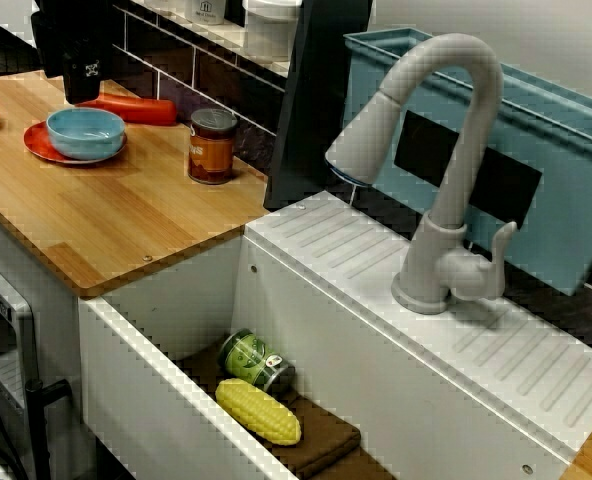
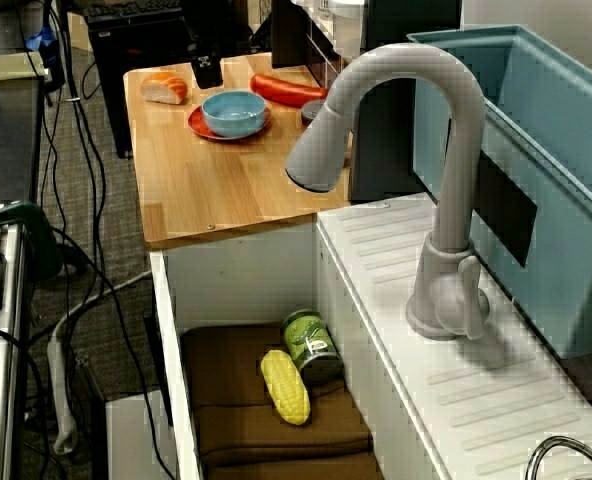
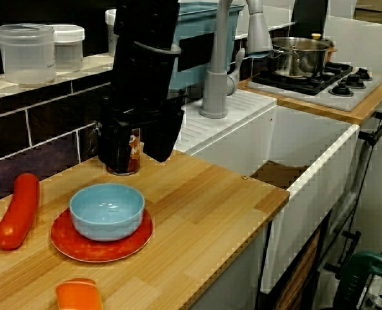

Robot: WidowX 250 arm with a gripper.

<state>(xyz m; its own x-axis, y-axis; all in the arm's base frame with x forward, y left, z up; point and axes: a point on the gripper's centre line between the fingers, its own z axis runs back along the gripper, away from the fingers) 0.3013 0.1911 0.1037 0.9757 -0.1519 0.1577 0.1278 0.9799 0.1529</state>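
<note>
Left to right on the counter: long red vegetable (image 3: 17,210), blue bowl (image 3: 107,208) on red plate (image 3: 123,245), then your claw (image 3: 138,155) hanging just behind the bowl, fingers spread wide, empty. Jar (image 1: 213,145) sits beyond it. Reads as approach phase; any descent needs alignment over one item first.

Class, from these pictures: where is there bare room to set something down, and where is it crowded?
Free: the wooden counter between red plate, jar and sink edge; the ridged drainboard between counter and faucet. Crowded: the back corner, where the hand hangs by the blue bowl and the long red piece.
</note>
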